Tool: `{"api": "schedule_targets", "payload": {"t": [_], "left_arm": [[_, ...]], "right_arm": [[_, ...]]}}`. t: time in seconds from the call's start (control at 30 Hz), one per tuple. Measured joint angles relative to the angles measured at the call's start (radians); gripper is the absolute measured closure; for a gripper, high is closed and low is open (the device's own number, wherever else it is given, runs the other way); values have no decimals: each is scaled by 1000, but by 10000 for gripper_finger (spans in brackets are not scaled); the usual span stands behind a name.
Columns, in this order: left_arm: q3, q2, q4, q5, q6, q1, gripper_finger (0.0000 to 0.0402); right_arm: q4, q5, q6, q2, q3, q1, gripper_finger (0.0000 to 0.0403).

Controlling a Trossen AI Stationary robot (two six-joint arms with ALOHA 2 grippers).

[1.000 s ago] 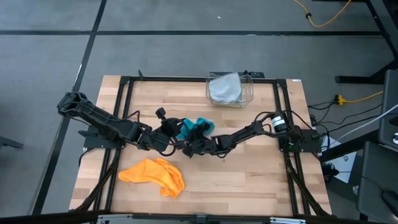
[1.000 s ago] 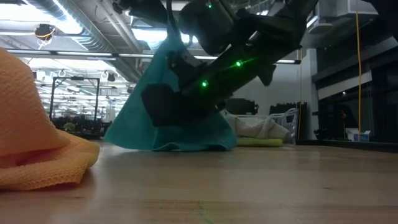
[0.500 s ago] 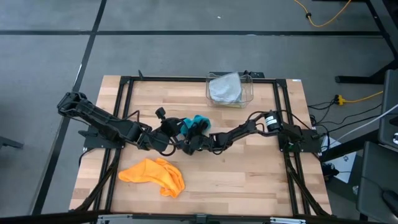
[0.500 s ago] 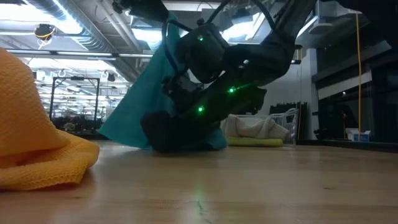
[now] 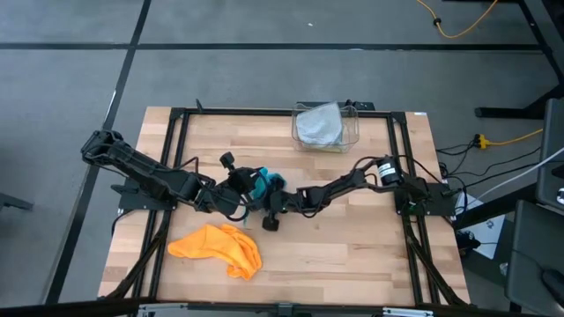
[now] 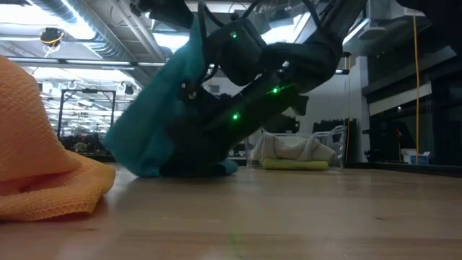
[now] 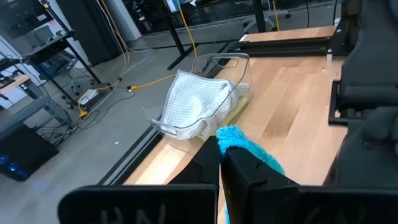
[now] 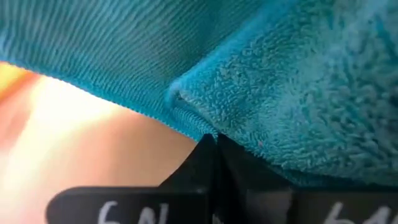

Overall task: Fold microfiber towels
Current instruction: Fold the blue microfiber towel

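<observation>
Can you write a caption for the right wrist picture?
Right end effector shut on the teal towel's edge.

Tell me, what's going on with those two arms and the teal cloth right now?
Left gripper shut on teal towel, holding it up. Right gripper shut on its lower edge, low at the table. Orange towel lies apart; nothing in the way.

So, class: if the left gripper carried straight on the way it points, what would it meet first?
Past the teal towel pinched in the left gripper, probably the clear bin holding a grey towel; depth is uncertain.
</observation>
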Motion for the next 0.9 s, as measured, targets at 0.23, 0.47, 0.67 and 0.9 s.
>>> {"api": "schedule_targets", "payload": {"t": [0.23,0.47,0.67,0.9], "left_arm": [[0,0,-5,1,0,-1,401],[0,0,-13,2,0,-1,401],[0,0,-14,2,-1,-1,402],[0,0,-15,59,-3,-1,402]], "right_arm": [[-127,-33,-6,-125,-5,31,394],[-331,-22,-32,-257,-3,87,398],[-560,-96,-6,-306,-4,139,393],[-653,-98,68,-308,-4,176,345]]}}
